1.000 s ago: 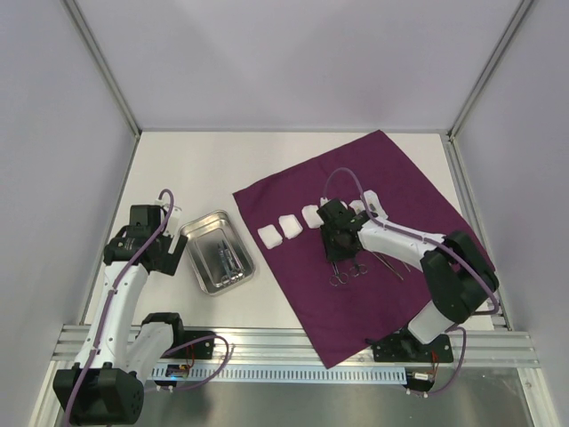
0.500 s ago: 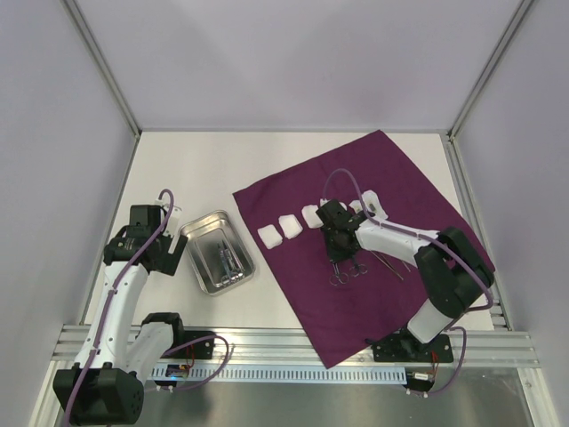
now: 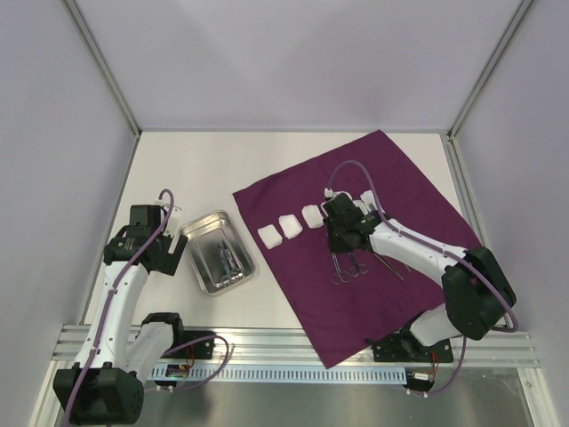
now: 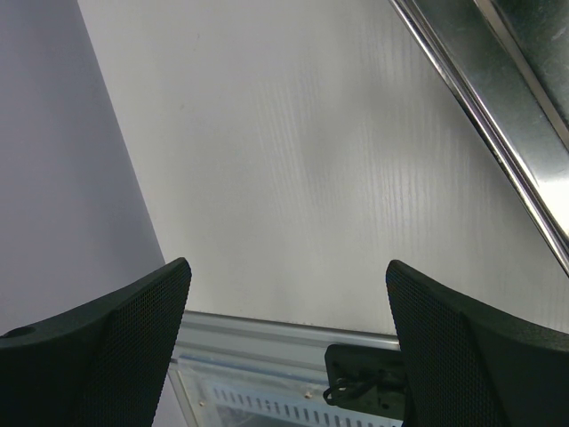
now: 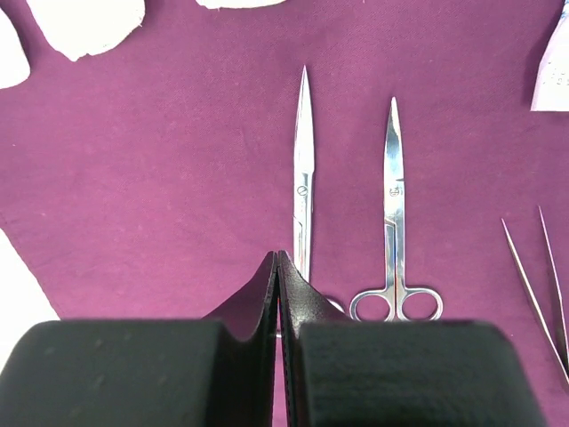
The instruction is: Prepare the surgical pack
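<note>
Far left of the overhead view, we had the left gripper [image 3: 174, 251] parked just beside the steel tray [image 3: 200, 221], jaws spread wide with nothing between them. That arm sat folded back on itself, and we read it as waiting clear of the work. A few instruments [image 3: 227, 260] already lay in the tray. Moving right, a row of white gauze pads [image 3: 269, 235] sat on the purple cloth [image 3: 400, 169], which was spread flat, presumably as the wrap for the pack. At centre, the right arm stretched in across the cloth from the lower right, wrist tipped down. The right gripper [image 5: 277, 260] had its jaws pressed together, tips just left of the shank of one pair of scissors [image 5: 302, 187]. We saw nothing between them, so we called no grip. A second pair [image 5: 393, 205] lay parallel, tweezers [image 5: 533, 267] furthest right
</note>
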Tool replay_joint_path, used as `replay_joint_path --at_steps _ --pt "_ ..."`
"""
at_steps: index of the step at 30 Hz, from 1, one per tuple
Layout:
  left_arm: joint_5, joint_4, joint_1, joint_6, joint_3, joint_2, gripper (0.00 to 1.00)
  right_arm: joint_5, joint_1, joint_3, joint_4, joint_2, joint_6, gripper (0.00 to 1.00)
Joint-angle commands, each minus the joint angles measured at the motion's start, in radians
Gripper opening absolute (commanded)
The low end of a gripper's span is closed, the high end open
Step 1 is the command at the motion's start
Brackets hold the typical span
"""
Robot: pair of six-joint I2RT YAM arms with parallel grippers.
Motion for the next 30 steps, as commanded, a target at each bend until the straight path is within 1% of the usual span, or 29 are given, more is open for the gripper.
replay_joint_path --at_steps 1,3,4,7,10,21,25,27,28,30 --pt "-0.001 0.012 0.007 -0.008 -0.004 0.000 1.00 0.014 -0.001 -0.001 0.009 0.004 -0.020 0.01" --pt "-0.002 0.012 0.007 -0.008 -0.004 0.000 1.00 0.020 0.000 0.002 -0.005 0.027 -0.017 0.02" --pt "-0.002 0.012 0.007 -0.009 -0.004 0.000 1.00 0.026 -0.001 0.004 -0.006 0.036 -0.014 0.09" --pt "-0.001 0.014 0.009 -0.009 -0.005 -0.002 1.00 0.011 -0.001 -0.003 -0.011 0.056 -0.006 0.23" --pt "-0.001 0.012 0.007 -0.008 -0.004 -0.002 1.00 -0.008 -0.003 -0.003 -0.011 0.090 -0.006 0.28" --pt "0.001 0.012 0.009 -0.008 -0.004 -0.005 1.00 -0.027 -0.027 -0.030 0.035 0.211 -0.005 0.29" --pt "-0.001 0.012 0.007 -0.009 -0.004 -0.006 1.00 -0.047 -0.026 -0.045 0.052 0.250 0.000 0.27" --pt "-0.001 0.012 0.007 -0.008 -0.004 -0.006 1.00 -0.038 -0.027 -0.050 0.055 0.257 0.004 0.23" --pt "-0.001 0.014 0.007 -0.008 -0.004 -0.006 1.00 -0.028 -0.026 -0.056 0.057 0.254 0.007 0.17" --pt "0.001 0.012 0.009 -0.006 -0.005 -0.006 1.00 -0.021 -0.026 -0.058 0.060 0.248 0.007 0.10"
